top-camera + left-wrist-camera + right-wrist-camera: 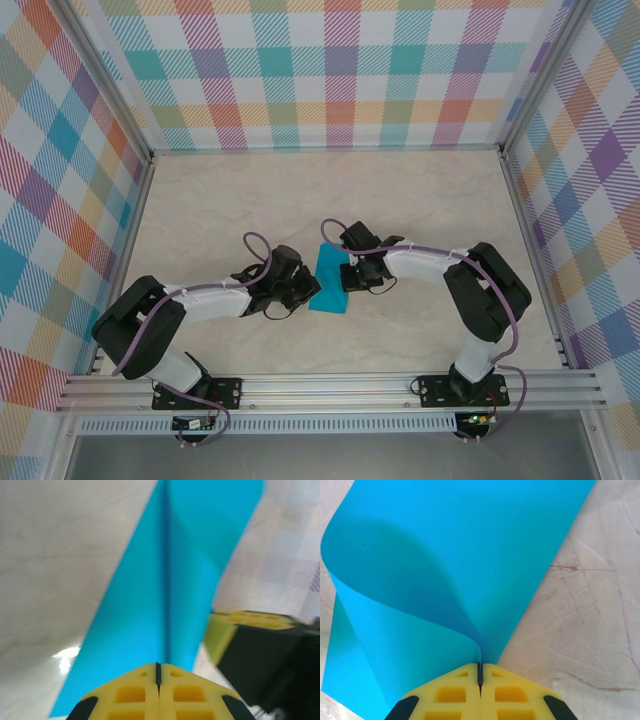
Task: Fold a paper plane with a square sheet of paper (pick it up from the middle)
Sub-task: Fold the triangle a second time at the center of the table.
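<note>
Top external view has the paper (pixel 329 283) at the middle of the table (pixel 430 200), between the two arms. The left gripper (pixel 308 291) is clenched on its left side and the right gripper (pixel 348 276) on its right. Left wrist view shows a sharp crease running up the sheet from the closed tips. Right wrist view shows the sheet curled over, its edge pinched.

- Top external: high at the near side, looking down on the whole desk (pixel 420 190).
- Wrist views: just behind left hand (pixel 158 666) and right hand (pixel 480 666), close on the shared square sheet of paper (pixel 150 605).
</note>
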`<action>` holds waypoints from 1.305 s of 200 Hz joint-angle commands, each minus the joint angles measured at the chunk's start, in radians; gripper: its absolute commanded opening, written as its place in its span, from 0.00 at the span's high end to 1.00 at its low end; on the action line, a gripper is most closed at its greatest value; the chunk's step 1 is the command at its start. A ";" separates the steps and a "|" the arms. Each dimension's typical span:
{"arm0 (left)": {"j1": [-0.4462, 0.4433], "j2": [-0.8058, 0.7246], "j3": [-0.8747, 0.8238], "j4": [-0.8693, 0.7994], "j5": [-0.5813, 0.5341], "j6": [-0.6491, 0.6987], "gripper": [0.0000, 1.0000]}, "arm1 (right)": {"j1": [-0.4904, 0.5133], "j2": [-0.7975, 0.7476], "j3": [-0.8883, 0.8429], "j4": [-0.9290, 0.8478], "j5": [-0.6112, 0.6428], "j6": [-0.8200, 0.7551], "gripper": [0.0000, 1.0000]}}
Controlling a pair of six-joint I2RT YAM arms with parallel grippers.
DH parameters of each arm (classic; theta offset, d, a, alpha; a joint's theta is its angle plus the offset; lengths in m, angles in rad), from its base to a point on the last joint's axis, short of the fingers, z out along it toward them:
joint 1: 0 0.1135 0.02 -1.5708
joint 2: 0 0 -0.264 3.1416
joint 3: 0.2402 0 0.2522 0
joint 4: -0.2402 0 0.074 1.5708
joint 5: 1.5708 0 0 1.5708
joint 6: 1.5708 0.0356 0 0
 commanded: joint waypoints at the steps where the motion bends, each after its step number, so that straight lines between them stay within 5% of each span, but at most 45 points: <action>1: -0.024 0.023 -0.009 0.008 -0.008 -0.022 0.98 | -0.002 0.005 0.029 -0.023 -0.007 -0.004 0.95; 261: -0.038 0.072 0.010 -0.103 -0.054 -0.028 1.00 | -0.002 0.043 0.047 -0.049 0.002 -0.012 0.94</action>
